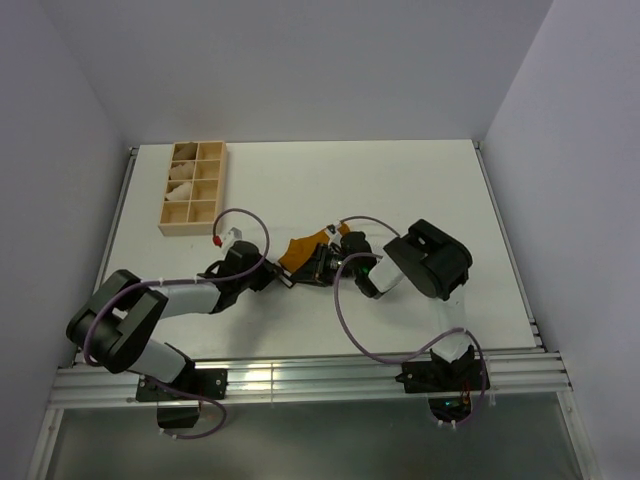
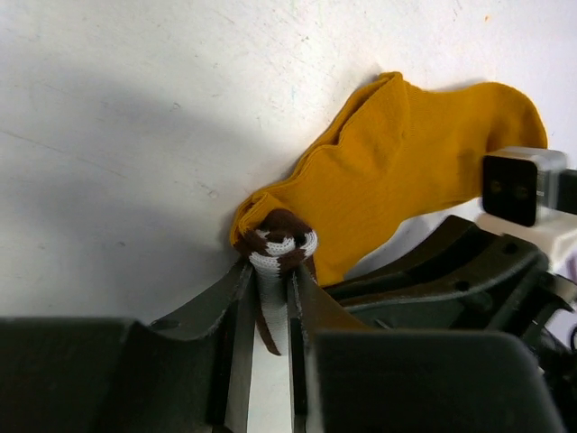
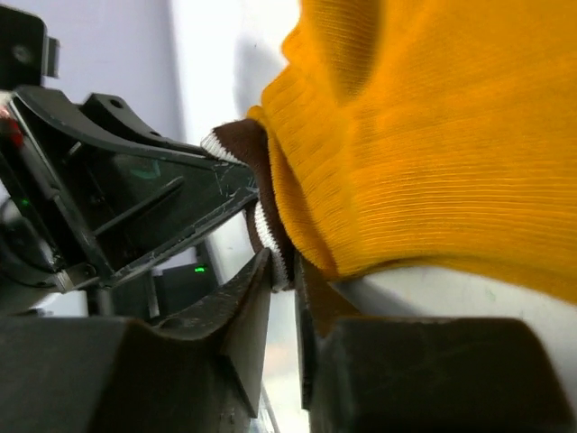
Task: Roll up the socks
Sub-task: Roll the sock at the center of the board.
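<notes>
The mustard-orange sock (image 1: 303, 247) lies on the white table between my two grippers. In the left wrist view the sock (image 2: 406, 162) spreads up and to the right, and its brown cuff with white stripes (image 2: 278, 242) is bunched. My left gripper (image 2: 273, 268) is shut on that bunched cuff, and a strip of it runs down between the fingers. In the right wrist view the sock (image 3: 433, 135) fills the upper right. My right gripper (image 3: 284, 268) has the cuff's edge pinched between its fingertips. The two grippers meet almost tip to tip at the cuff (image 1: 292, 272).
A wooden compartment box (image 1: 168, 215) stands at the back left with pale cream bundles (image 1: 182, 186) in it. The right arm's body (image 1: 430, 258) hangs over the table's right half. The left gripper's frame (image 3: 117, 198) sits close beside the right fingers.
</notes>
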`<state>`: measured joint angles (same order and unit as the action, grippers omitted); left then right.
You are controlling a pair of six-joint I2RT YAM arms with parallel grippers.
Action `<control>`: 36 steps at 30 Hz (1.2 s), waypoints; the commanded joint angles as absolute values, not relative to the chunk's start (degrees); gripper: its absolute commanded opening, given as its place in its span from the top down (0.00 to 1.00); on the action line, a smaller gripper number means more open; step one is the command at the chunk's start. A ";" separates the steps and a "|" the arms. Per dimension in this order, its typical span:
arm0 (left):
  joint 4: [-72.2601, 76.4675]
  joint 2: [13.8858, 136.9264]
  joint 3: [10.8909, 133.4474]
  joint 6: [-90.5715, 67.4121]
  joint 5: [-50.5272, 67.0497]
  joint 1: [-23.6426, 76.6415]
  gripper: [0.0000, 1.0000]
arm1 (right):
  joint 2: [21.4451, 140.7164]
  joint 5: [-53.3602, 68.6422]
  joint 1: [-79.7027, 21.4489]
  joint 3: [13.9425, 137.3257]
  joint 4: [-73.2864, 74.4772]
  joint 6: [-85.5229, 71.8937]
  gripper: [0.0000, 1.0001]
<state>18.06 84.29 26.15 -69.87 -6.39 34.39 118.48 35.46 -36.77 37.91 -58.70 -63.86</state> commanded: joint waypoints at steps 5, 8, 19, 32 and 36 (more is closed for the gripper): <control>12.22 86.04 29.18 -68.56 -7.91 34.63 0.93 | 99.45 20.68 -38.32 38.58 -30.61 -39.05 0.60; 10.73 86.13 29.97 -68.12 -7.82 34.63 0.93 | 94.41 8.30 -42.00 40.25 -21.73 -28.77 0.53; 8.26 86.57 32.08 -66.36 -5.98 34.63 0.93 | 97.90 -25.21 -60.99 43.24 -21.61 -4.93 0.39; 8.26 87.71 33.05 -65.65 -4.04 34.63 0.93 | 104.76 -33.66 -67.85 39.46 -40.42 9.31 0.35; 8.35 87.80 33.05 -65.74 -3.69 34.63 0.94 | 107.40 -33.31 -68.11 39.90 -43.23 10.89 0.38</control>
<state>10.87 86.50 31.99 -67.07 -5.15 34.48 105.67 -31.11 -67.75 40.10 -37.41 7.81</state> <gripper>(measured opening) 0.208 0.631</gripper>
